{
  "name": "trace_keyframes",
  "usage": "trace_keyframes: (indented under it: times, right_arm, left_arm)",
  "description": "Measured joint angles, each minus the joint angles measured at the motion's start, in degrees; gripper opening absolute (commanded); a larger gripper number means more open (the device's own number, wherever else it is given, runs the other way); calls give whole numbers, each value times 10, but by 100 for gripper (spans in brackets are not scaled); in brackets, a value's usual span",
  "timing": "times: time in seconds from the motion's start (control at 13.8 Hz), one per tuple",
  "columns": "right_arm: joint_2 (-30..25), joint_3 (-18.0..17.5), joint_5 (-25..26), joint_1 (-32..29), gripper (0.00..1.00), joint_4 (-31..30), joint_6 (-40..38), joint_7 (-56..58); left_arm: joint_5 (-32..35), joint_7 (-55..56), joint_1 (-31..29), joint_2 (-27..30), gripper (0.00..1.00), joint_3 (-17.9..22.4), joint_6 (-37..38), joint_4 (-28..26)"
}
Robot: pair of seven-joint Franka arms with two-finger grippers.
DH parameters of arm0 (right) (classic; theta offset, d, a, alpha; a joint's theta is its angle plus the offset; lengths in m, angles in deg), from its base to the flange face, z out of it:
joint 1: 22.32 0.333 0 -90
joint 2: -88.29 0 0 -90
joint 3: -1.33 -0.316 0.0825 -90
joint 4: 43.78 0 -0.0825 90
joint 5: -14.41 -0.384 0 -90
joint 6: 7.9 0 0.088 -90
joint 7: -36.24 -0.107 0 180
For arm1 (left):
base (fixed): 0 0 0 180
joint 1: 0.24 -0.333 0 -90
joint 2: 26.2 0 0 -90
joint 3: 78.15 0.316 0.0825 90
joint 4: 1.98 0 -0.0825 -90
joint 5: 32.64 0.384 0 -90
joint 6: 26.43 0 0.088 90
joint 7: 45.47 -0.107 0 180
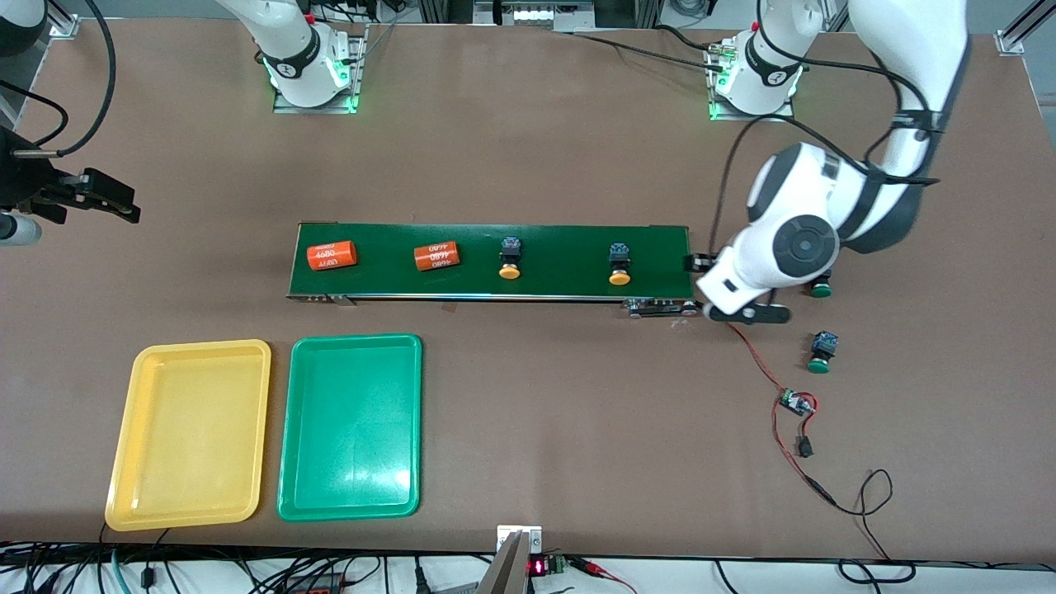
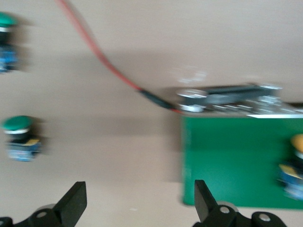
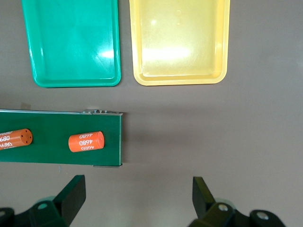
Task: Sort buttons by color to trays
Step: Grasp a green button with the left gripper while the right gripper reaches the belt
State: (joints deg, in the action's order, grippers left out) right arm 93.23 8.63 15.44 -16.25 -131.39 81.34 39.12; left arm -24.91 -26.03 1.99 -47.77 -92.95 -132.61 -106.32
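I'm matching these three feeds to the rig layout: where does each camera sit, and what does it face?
Front view: high across the table, facing both arm bases; shows the conveyor belt, yellow tray, green tray and left arm.
Left wrist view: on the left wrist, looking down past the open left gripper at two green buttons and the belt end.
Right wrist view: on the right wrist, looking down past the open right gripper at both trays.
Shared: belt.
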Motion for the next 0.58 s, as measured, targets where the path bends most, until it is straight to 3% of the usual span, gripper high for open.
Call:
trace_keyframes:
  times: [0.22,0.58]
  right_arm:
    - [2,0,0,0,100,0,0,0]
    - [25,-4,-46,23,100,-17,28,-1]
  left_arm:
    - [56,-82,-16,-9,100,32,-14,2]
    - [59,-312,-107,-37,100,41,-119,4]
